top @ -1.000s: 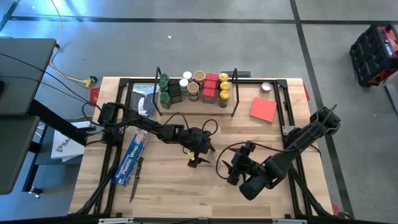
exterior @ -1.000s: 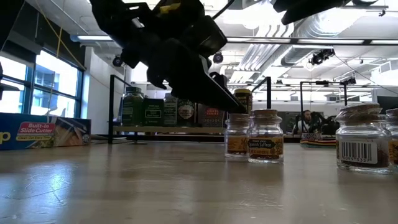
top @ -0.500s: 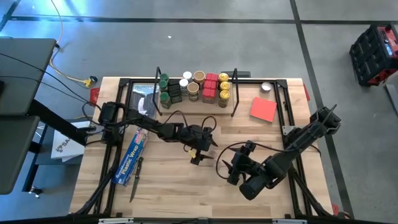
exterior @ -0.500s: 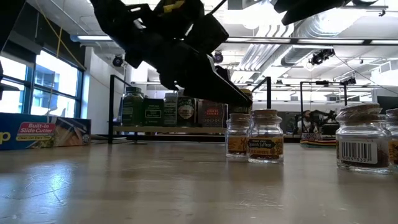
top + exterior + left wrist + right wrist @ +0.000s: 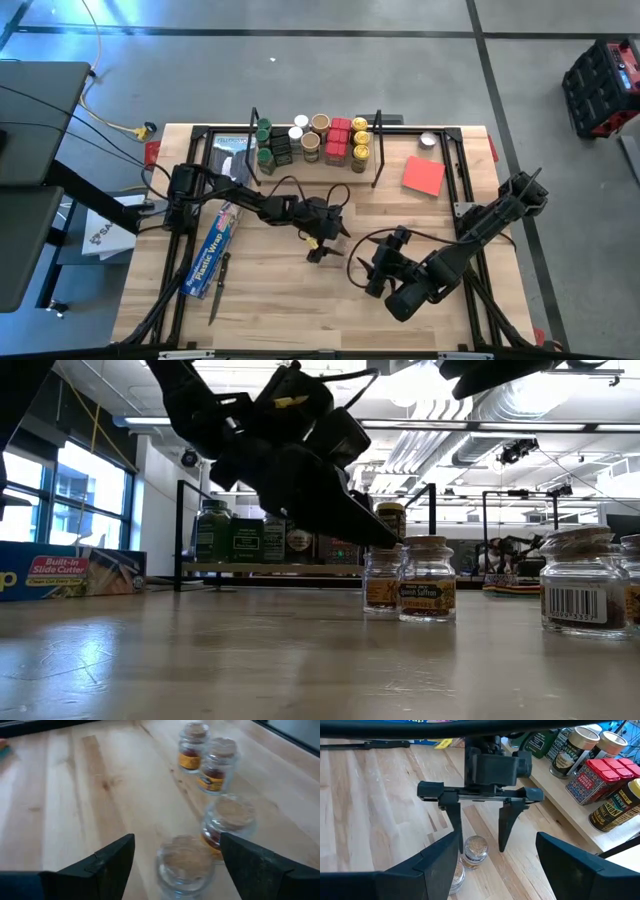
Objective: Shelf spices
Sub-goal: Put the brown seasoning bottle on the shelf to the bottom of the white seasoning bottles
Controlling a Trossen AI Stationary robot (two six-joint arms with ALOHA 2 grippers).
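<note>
Left gripper (image 5: 479, 840) is poised wide open over the small clear jars.
A cork-topped jar (image 5: 475, 851) is seen between its spread fingers from both wrists; from above, the arm hides it. The right gripper (image 5: 377, 272), also spread, is held nearby; the shelf (image 5: 315, 152) is already stocked.

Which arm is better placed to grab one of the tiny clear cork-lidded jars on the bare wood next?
Left. The left gripper hangs open right over the tiny clear jars, one sitting between its fingers in the left wrist view. The right gripper is open too, but set back and only looking on. The black wire shelf is also closer to the left.
</note>
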